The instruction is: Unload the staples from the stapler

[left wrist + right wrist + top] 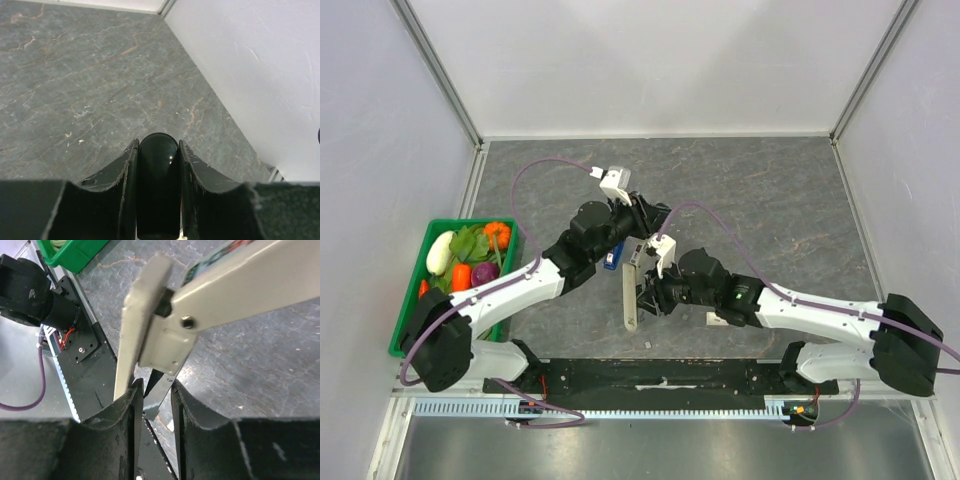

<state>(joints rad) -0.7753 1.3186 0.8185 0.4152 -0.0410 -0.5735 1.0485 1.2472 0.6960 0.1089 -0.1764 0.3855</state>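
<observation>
**Student:** What lies at the centre of the top view?

**Tutor:** The stapler point(630, 295), standing open near the middle of the desk point(750, 200), somewhat toward its near edge. Its long pale strip runs from far to near between the two arms. A small blue object point(610, 261) lies just to its left.

**Student:** And the left wrist view?

**Tutor:** The left tool point(158, 142) pinches the stapler by its black end cap point(158, 160). The cap is rounded and glossy, and it fills the gap between both fingers point(122, 172). Beyond the fingers are bare grey desk and a white wall point(260, 75).

**Student:** The right wrist view is crowded.

**Tutor:** The jaws of the right tool point(156, 385) are set narrowly, parted around the stapler at its low end. Above them the pale lower plate point(134, 330) stands nearly upright. Its edge meets the finger on the left of that view. The upper arm point(240, 285) slants away to the upper right from a hinge pin point(187, 322). Plate and arm together form a wide V.

**Student:** Does the stapler touch the desk?

**Tutor:** These views do not show that.

**Student:** What else is in the figure?

**Tutor:** A green basket point(470, 222) holding vegetables point(470, 245) sits at the left edge of the desk. The left arm passes beside it, and it is well apart from the stapler.
</observation>
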